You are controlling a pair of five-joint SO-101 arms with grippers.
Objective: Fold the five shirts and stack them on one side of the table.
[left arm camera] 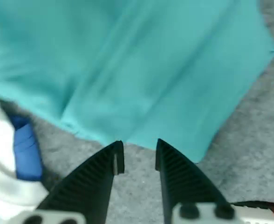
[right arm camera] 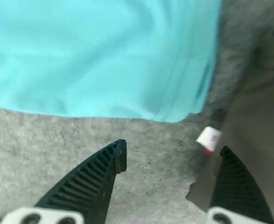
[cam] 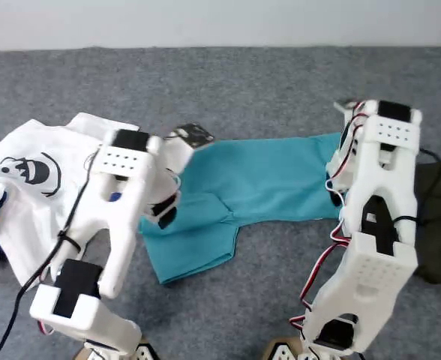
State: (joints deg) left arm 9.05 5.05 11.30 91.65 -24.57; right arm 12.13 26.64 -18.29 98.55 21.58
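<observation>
- Risk: the right jaws, spread wide and empty, sit over the grey carpeted counter (right arm camera: 81,135), one tip over the dark olive cloth shirt (right arm camera: 263,107). Closing here could snag that shirt.
- The left jaws, slightly parted and empty, might pinch a single layer.
- The plain teal cotton shirt (cam: 265,176) lies rumpled and partly folded, its edge just ahead of both jaws' tips.

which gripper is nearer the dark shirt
Right. The right gripper hovers at the edge of the dark shirt; the left gripper is at the far end of the teal shirt, by the white shirt.
</observation>
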